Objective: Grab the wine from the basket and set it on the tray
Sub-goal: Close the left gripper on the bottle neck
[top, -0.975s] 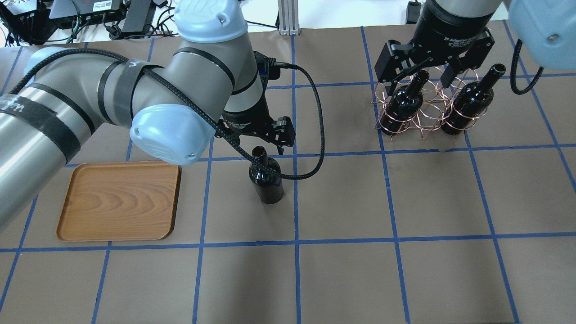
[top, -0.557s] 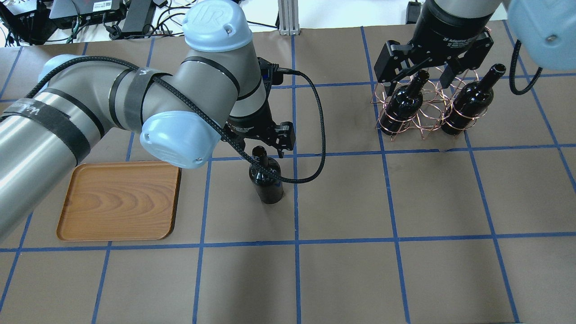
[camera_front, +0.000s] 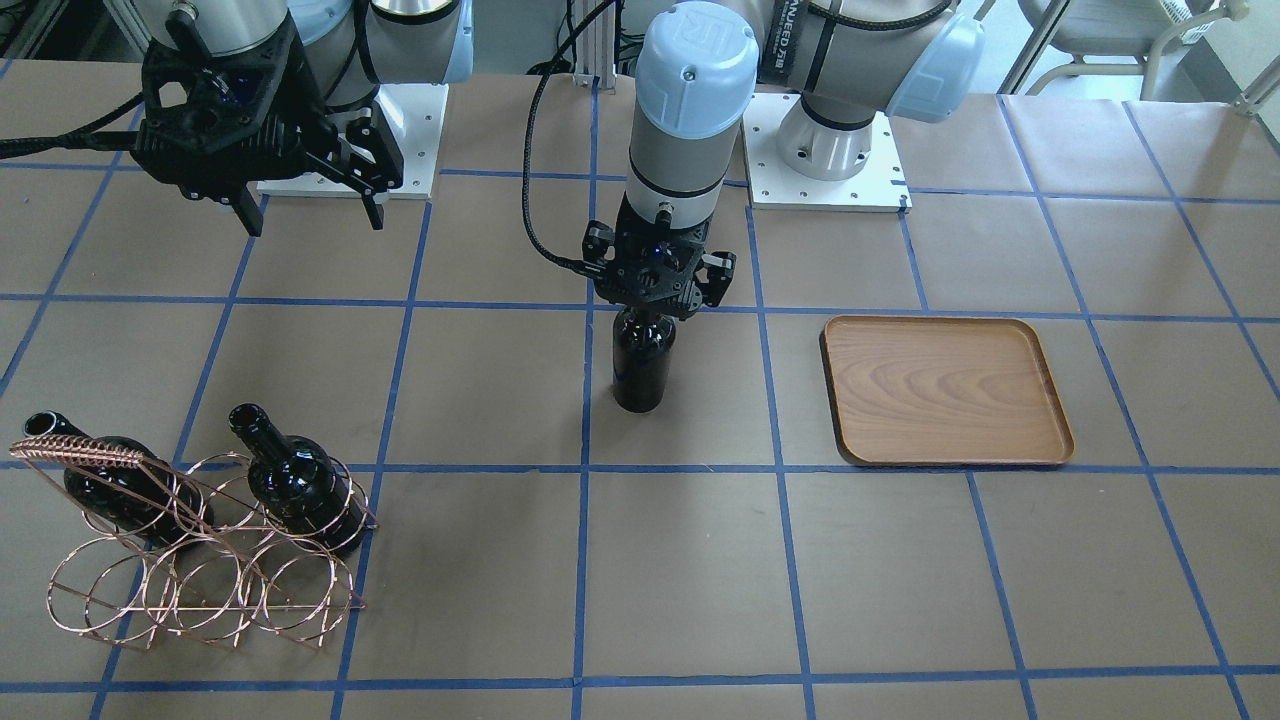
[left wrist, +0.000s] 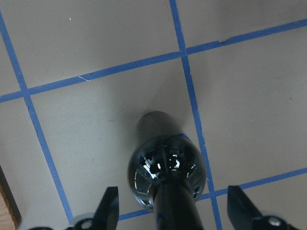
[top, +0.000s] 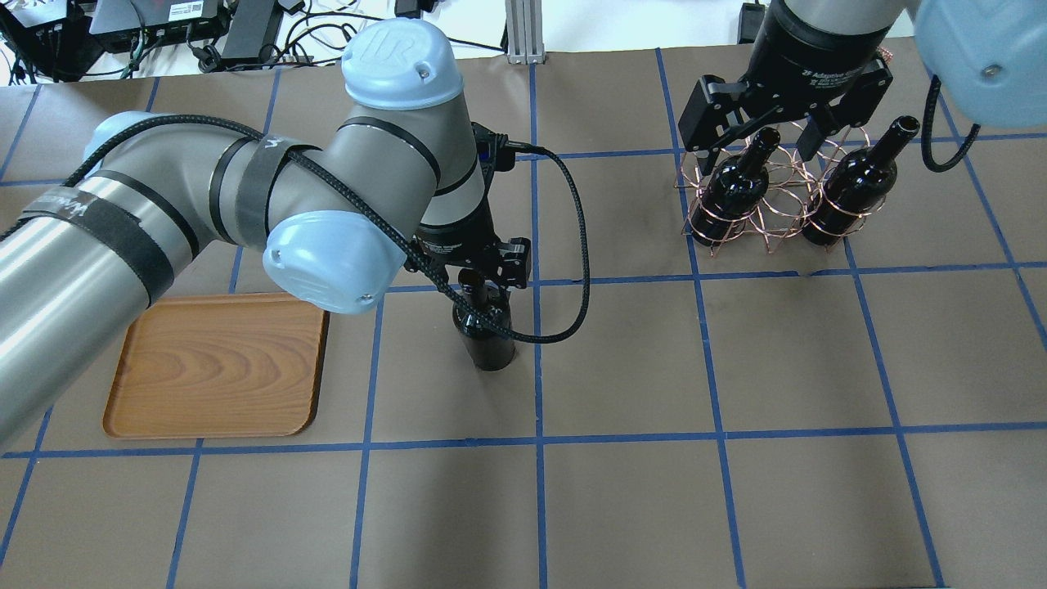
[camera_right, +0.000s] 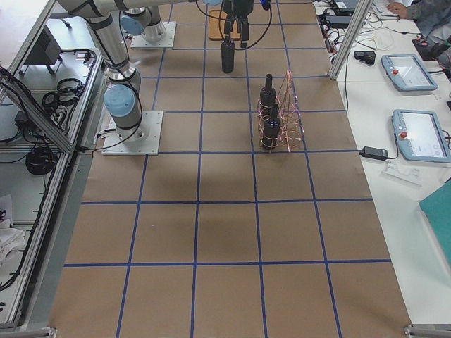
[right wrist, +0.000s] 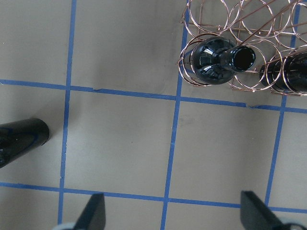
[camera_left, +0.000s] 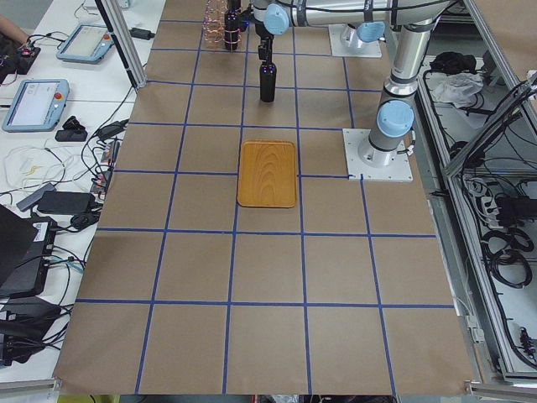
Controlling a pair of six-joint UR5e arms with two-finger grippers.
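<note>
Overhead view: since the earlier frame your left gripper (top: 484, 276) has dropped over the wine (top: 491, 343) and now hides its mouth. The right gripper (top: 761, 146) has not shifted. The wine stands upright on the table, near the tray (top: 213, 368), on the side towards the basket (top: 781, 203).

Front-facing view: the neck points straight up into the left gripper, the arm nearer the tray.

Left wrist view: fingers (left wrist: 108, 208) are splayed either side of the neck, not touching it.

Right wrist view: the right jaws are spread wide and hold nothing.

Left pincer (top: 483, 285) over neck of upright wine (top: 489, 348).
</note>
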